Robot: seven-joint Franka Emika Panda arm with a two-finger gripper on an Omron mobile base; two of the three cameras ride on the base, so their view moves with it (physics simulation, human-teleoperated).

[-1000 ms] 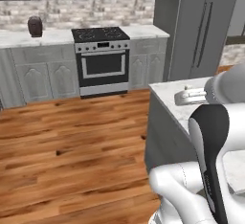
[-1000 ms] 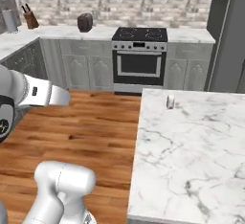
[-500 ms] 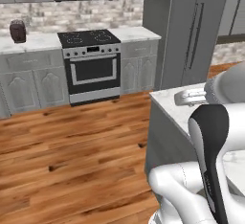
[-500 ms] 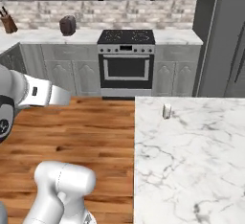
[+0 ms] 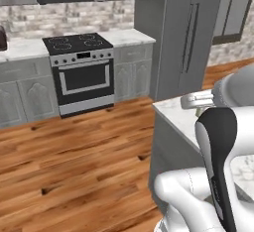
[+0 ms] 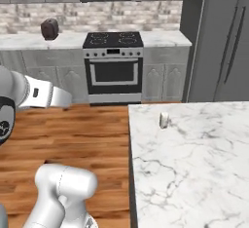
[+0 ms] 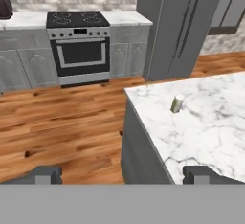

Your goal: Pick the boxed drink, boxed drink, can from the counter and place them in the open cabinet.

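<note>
Your gripper [image 7: 122, 175] stood with its fingers [image 7: 45, 174] as wide as they go and nothing between them, hanging off the counter [image 6: 194, 163] above the wood floor [image 5: 69, 161] by that counter's near corner. You had no contact with anything.

The one task thing you could make out was a small pale carton, apparently one of the boxed drinks [image 7: 177, 103], upright on the counter close to the edge that faces the stove [image 7: 79, 46]. It stood well apart from your fingers. It was too small for you to read its faces, and you could not tell where the second carton, the can or the open cabinet lay.

The risks, as a judgement: the carton was light, tall for its base and near the counter's edge, so a reach that came in sideways or low could have tipped it or pushed it off toward the floor. Your arm could also have clipped the counter's corner, since the hand sat beside the slab, though well above its level. Closing off-centre on such a narrow box might have twisted it out of the grip.
</note>
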